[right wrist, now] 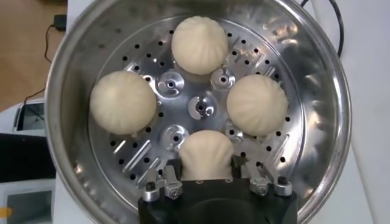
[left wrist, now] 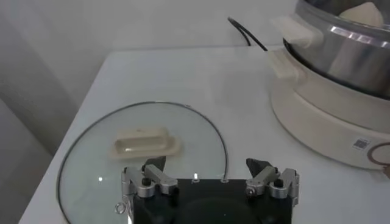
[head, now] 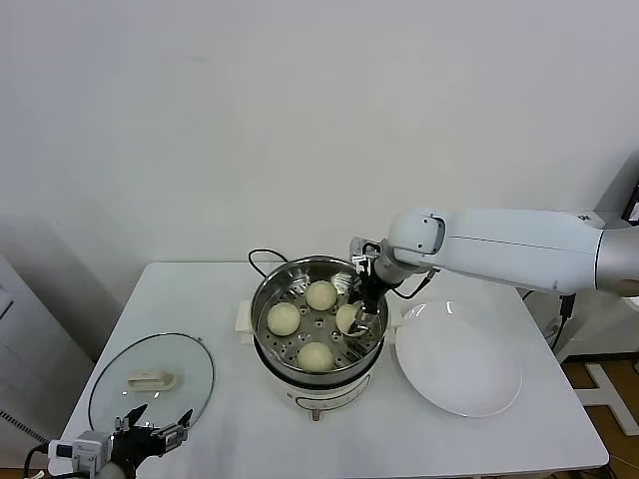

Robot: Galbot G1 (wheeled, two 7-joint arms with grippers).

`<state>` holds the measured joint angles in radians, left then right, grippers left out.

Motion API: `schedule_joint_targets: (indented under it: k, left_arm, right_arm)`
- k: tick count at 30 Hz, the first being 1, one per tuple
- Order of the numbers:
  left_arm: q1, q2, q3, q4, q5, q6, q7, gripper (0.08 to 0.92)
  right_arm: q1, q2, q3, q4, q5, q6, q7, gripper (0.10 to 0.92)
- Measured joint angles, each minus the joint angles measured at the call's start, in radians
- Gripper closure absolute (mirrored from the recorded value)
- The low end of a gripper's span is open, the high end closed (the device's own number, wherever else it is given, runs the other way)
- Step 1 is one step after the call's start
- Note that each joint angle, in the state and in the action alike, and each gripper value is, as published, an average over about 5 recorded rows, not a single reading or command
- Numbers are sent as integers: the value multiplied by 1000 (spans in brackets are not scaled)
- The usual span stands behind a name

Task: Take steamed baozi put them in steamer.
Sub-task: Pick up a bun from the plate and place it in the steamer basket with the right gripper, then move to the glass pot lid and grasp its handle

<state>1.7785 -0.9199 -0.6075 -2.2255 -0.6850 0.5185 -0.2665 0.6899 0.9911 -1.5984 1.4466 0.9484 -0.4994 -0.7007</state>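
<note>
**Last bun goes in the pot**

The right gripper (right wrist: 207,178) is down inside the steamer (right wrist: 79,79), its jaws opening to release one baozi (right wrist: 206,155). Three other buns (right wrist: 199,44) sit just ahead of the jaws on the holey tray, spaced so steam can probably reach each.

The left gripper (left wrist: 210,176) waits with jaws wide apart, over the glass lid (left wrist: 91,158).

A small label on the steamer's base is too tiny to read.

Bright, even light floods the white worktop (head: 200,299), soft shadows pooling under the steamer (head: 318,329), glare streaking its steel wall toward three o'clock, and the left wrist view runs hazy, glints dancing on the glass lid (left wrist: 91,176).
</note>
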Motion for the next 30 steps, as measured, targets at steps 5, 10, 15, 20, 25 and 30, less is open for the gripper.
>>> schedule_joint_targets:
  k: [5, 10, 15, 20, 25, 30]
  left_arm:
    - [3, -1, 0, -1, 0, 0, 0, 177]
    - [4, -6, -3, -7, 0, -1, 0, 177]
    - [-5, -15, -7, -13, 0, 0, 0, 177]
    - [-25, -25, -5, -6, 1, 1, -2, 177]
    - [-53, -38, -5, 5, 3, 1, -5, 177]
    - [-73, -44, -9, 5, 8, -2, -6, 177]
  right_arm:
    - [14, -14, 15, -2, 2, 3, -21, 206]
    - [57, -46, 50, -10, 18, 12, -53, 203]
    - [85, -114, 95, -1, 52, 30, -57, 203]
    - [70, -229, 152, 29, 82, 75, -4, 203]
    - [-21, -355, 262, 69, 89, 150, 94, 203]
    - [-225, -447, 477, 110, 92, 242, 213, 203]
